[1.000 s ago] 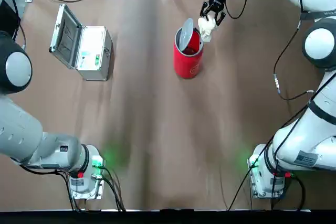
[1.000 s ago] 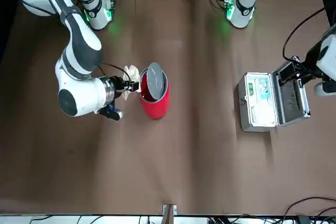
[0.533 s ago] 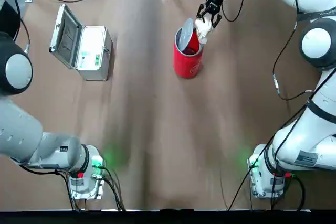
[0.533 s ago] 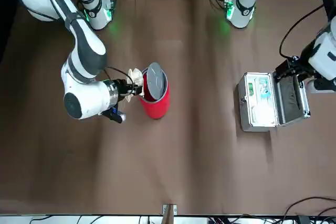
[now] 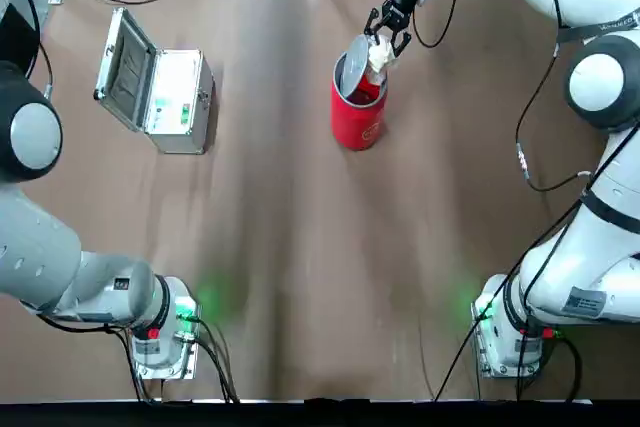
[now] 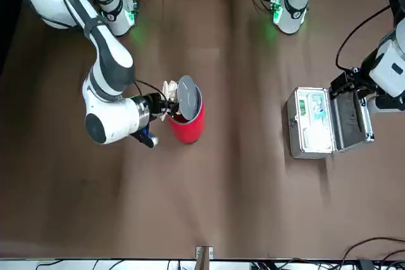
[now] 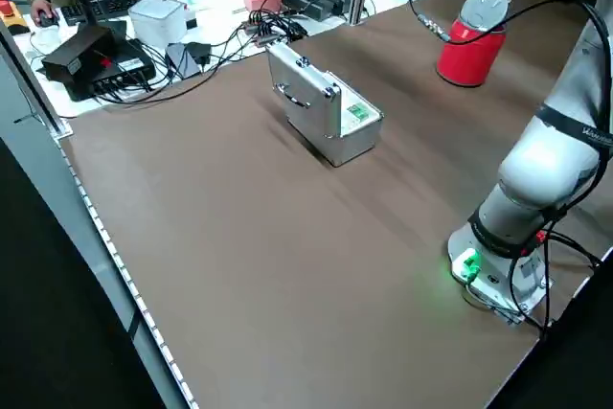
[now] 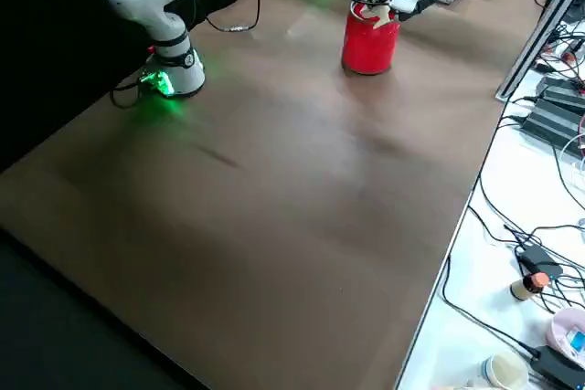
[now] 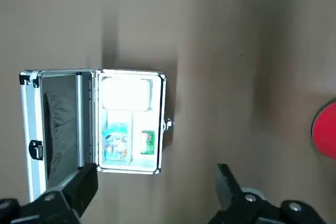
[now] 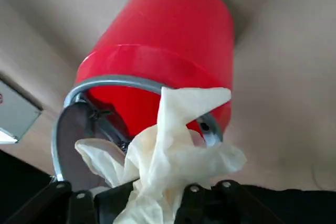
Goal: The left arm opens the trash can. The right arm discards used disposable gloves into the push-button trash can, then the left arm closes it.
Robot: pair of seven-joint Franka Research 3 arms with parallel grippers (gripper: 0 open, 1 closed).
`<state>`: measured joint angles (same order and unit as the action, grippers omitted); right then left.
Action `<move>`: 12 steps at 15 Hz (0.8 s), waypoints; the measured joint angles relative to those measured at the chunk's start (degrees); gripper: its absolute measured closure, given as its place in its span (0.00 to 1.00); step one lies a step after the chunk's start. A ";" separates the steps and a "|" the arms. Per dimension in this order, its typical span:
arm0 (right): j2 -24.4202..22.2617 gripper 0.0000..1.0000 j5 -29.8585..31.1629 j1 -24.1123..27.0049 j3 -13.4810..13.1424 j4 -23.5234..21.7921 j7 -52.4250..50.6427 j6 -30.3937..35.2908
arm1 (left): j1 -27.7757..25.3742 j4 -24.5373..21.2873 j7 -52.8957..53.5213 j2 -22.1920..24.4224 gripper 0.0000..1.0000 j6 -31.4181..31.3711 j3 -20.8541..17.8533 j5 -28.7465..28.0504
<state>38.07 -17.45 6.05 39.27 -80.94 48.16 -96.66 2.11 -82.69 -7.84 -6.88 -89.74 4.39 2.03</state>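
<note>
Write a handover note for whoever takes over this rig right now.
Right gripper: shut on the crumpled cream-white gloves, at the rim of the red cylindrical trash can.
Left gripper: open and empty, above the open silver hinged case.
Trash can: upright on the brown table, its round grey lid raised.
Done: can opened, gloves brought to its mouth.
Left: release the gloves inside, withdraw the right gripper, then close the lid with the left arm.
</note>
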 joint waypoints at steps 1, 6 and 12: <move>0.34 1.00 -1.04 0.01 -0.08 0.00 0.13 -0.16 | 0.01 0.00 0.00 0.00 0.00 0.00 0.01 0.00; 1.60 1.00 -2.98 0.06 -0.53 0.01 0.83 -0.35 | 0.03 -0.03 0.00 0.00 0.00 0.00 0.05 0.00; 2.88 1.00 -5.40 0.07 -0.71 0.01 2.17 -0.30 | 0.04 -0.04 0.00 0.00 0.00 0.00 0.22 0.00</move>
<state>40.95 -22.85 6.12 38.55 -80.93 50.33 -96.97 2.14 -82.73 -7.84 -6.88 -89.74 4.62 2.03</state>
